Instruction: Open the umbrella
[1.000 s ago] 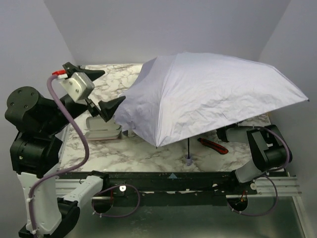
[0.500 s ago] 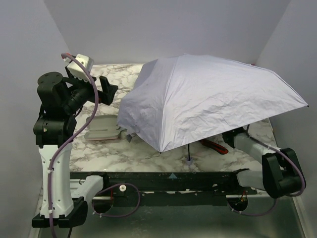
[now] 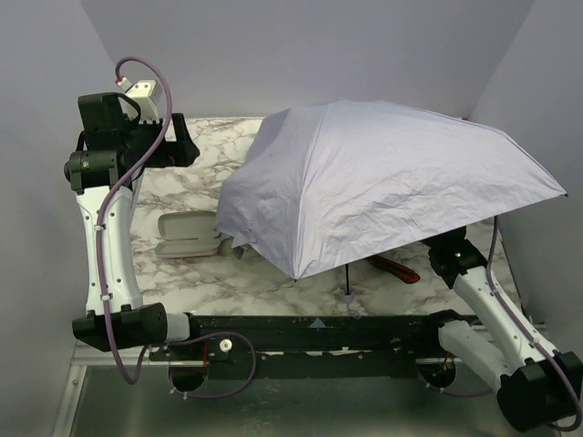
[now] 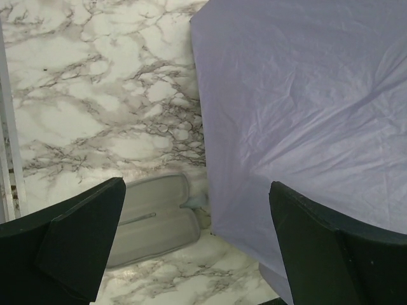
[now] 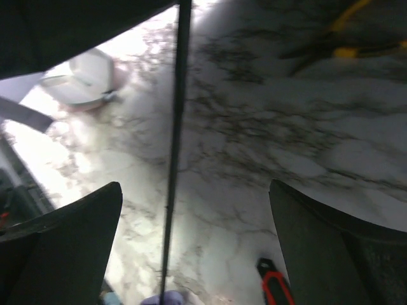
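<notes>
The umbrella (image 3: 383, 182) stands open over the right half of the table, its pale lavender canopy (image 4: 305, 108) tilted down to the left. Its thin black shaft (image 3: 348, 273) ends in a small lavender handle (image 3: 349, 294) resting on the marble. My right gripper (image 5: 194, 187) is open under the canopy, hidden in the top view. The shaft (image 5: 175, 159) runs just left of its middle, touched by neither finger, with the handle (image 5: 162, 297) below. My left gripper (image 4: 196, 190) is open and empty, held high at the far left (image 3: 185, 150), clear of the canopy.
A pale oblong case (image 3: 187, 235) lies by the canopy's left edge, also seen from both wrists (image 4: 146, 219) (image 5: 82, 79). A red-and-black utility knife (image 3: 393, 267) lies right of the handle (image 5: 273, 283). The canopy's right tip nearly reaches the right wall (image 3: 547, 109).
My right gripper has opened and no longer holds the shaft, and its arm has shifted. The left arm came down and swung back to the far left. The umbrella stays open.
</notes>
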